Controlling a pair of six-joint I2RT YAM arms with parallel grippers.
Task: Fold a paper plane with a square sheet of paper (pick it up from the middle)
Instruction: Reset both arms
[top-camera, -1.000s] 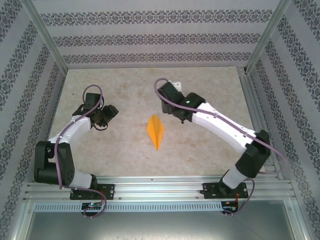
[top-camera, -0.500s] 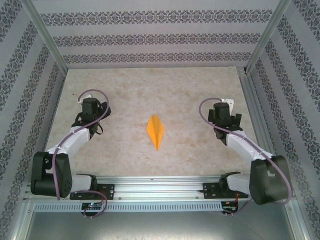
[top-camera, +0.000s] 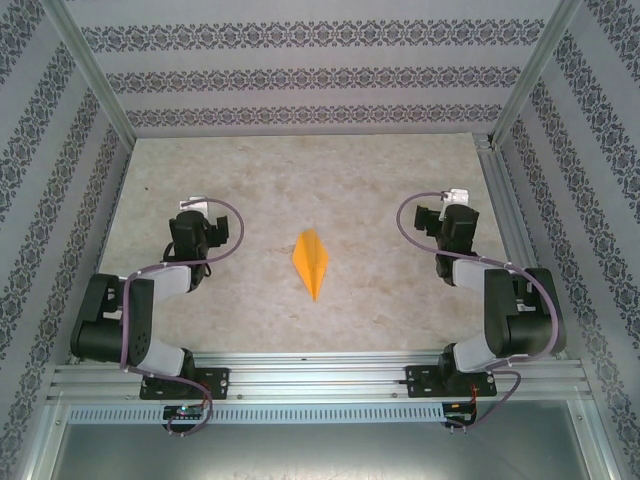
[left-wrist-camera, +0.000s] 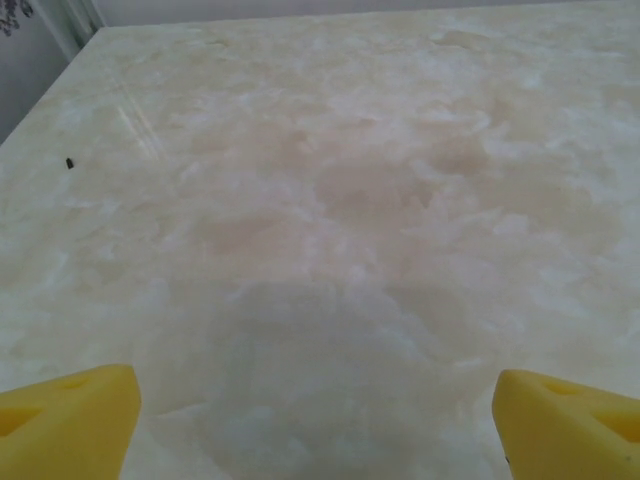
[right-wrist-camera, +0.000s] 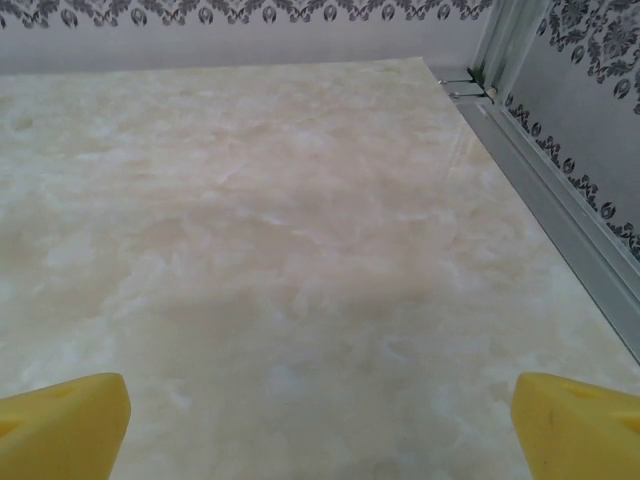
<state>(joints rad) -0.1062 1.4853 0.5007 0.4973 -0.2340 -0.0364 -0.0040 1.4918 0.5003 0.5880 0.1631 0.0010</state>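
I see my left arm (top-camera: 125, 310) and right arm (top-camera: 515, 310) each folded tight over its base, elbow bent sharply and wrist reaching forward. My left gripper (left-wrist-camera: 315, 395) has its yellow fingers (left-wrist-camera: 65, 425) spread wide, holding nothing. My right gripper (right-wrist-camera: 320, 405) is the same, fingers (right-wrist-camera: 580, 425) wide apart and empty.

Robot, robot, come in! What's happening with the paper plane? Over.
Left hand open, empty. Right hand open, empty. Paper plane folded, flat on table, between the hands. Nothing in its way.

top: high, looking down on table (top-camera: 250, 180) | 2 wrists: low, close, facing across same table
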